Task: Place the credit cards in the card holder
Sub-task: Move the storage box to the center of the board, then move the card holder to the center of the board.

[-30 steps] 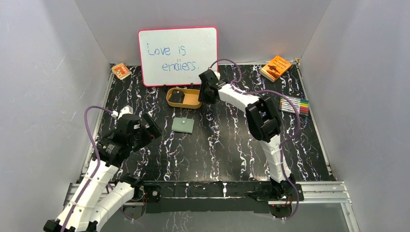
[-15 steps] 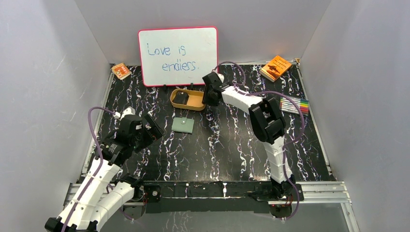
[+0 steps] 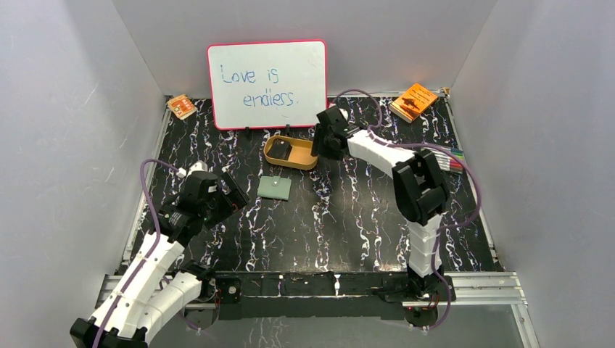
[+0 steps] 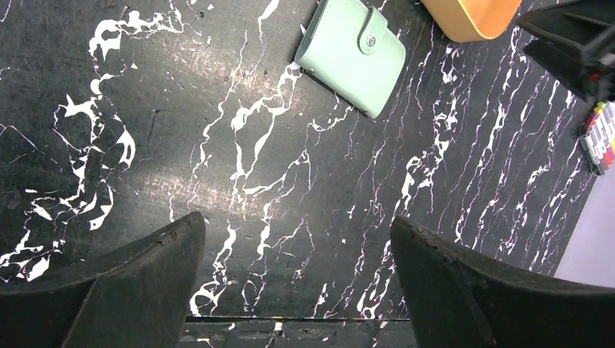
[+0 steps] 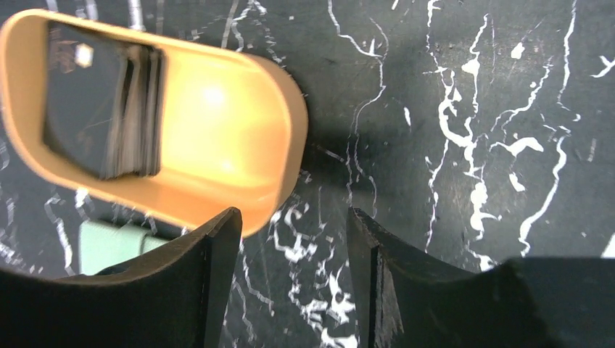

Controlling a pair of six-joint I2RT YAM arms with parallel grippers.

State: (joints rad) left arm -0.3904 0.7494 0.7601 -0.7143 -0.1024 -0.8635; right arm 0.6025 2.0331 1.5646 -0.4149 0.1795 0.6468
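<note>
**Top view:** The right gripper point(image 3: 320, 145) reaches across the black marbled table point(image 3: 348, 225) to the right end of a tan-orange oval tray point(image 3: 302, 163). The dark credit cards point(image 3: 281, 151) lie stacked toward the tray's left end. The sage-green card holder point(image 3: 274, 188) lies closed on the table just in front of the tray, apart from it and between the two arms. The left gripper point(image 3: 230, 190) hangs to the holder's left, near it but not touching. A whiteboard point(image 3: 267, 83) stands behind the tray. An orange booklet point(image 3: 413, 101) and a smaller orange packet point(image 3: 181, 106) sit in the far corners, and coloured markers point(image 3: 451, 158) lie by the right edge.

**Left wrist view:** The left gripper point(image 4: 297, 279) has its fingers spread wide, with only bare table between them. The card holder point(image 4: 348, 61) lies flat well ahead of the fingertips, its flap fastened by a pale snap button point(image 4: 370, 41). A corner of the tray point(image 4: 471, 14) shows just beyond it.

**Right wrist view:** The right gripper point(image 5: 290, 279) has its jaws parted and holds nothing — only table shows in the gap. The tray's rounded end point(image 5: 286, 130) lies just beside one fingertip point(image 5: 217, 243); whether they touch cannot be told. The credit cards point(image 5: 101, 101) are a blurred stack at the tray's far end. A sliver of the card holder point(image 5: 109, 243) shows past the tray's side.
</note>
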